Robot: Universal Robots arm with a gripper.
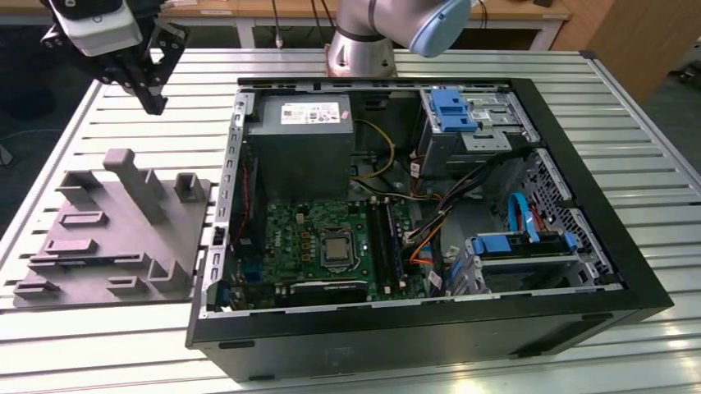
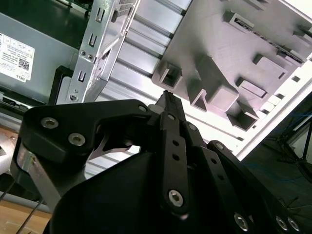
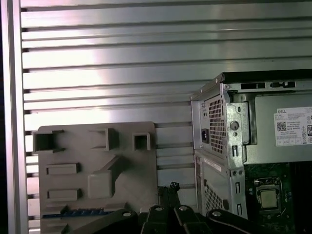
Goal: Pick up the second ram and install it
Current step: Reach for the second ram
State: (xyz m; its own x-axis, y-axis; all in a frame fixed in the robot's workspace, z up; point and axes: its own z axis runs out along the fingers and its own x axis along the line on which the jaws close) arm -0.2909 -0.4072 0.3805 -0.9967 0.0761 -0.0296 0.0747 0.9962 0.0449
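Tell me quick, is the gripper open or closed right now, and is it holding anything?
Gripper: closed, holding nothing, up above the table near the grey tray.

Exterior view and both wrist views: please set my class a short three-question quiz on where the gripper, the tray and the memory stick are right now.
1. Multiple choice: where is the second ram, the thin bluish stick in the first wrist view?
A) in a slot of the grey tray
B) in the gripper
C) inside the computer case
2. True or false: the gripper hangs inside the computer case.
3. Fill in: in the exterior view, the grey tray lies on the case's ____ side.
Key:
1. A.
2. False. It hangs shut and empty, outside the case.
3. The exterior view's left.
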